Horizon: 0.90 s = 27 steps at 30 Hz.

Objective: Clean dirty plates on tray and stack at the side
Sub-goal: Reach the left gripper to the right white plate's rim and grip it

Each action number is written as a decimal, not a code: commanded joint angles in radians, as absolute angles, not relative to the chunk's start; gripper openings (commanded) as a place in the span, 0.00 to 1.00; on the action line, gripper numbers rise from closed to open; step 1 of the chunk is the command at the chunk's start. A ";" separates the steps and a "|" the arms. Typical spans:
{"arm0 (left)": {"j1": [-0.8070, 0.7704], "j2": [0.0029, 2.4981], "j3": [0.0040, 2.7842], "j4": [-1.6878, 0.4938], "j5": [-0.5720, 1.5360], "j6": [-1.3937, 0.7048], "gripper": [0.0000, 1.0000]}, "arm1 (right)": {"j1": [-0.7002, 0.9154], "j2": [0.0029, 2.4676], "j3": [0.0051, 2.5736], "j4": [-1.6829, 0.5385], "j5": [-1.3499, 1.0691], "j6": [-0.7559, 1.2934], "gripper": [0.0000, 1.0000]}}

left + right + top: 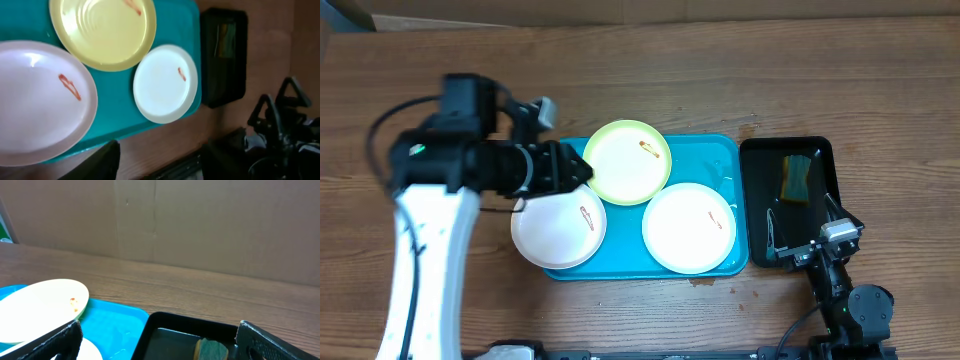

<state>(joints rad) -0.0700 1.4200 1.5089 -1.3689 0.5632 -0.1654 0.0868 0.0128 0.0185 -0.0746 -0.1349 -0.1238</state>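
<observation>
Cannot tell width of left tool (578,168), poised by yellow-green plate (625,165) rim, probably to lift; with right tool (802,222) wide near sponge (798,178).

Bright even overhead light; glare on tray (712,165); left wrist view dim, soft.

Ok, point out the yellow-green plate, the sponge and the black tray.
yellow-green plate (625,165), overhead view, its bare centre
sponge (798,178), overhead view, middle of its top
black tray (758,175), overhead view, bare floor left of the sponge
</observation>
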 commanded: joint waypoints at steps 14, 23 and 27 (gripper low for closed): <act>-0.520 1.554 1.161 -1.043 0.354 -0.448 0.64 | 0.083 0.003 0.008 -0.065 -0.145 0.047 1.00; -0.580 1.565 1.134 -1.005 0.140 -0.584 0.65 | 0.083 0.042 0.189 -0.182 -0.157 0.263 0.98; -0.583 1.566 1.112 -0.962 0.139 -0.585 0.65 | 0.083 0.207 0.417 -0.324 -0.088 0.281 0.98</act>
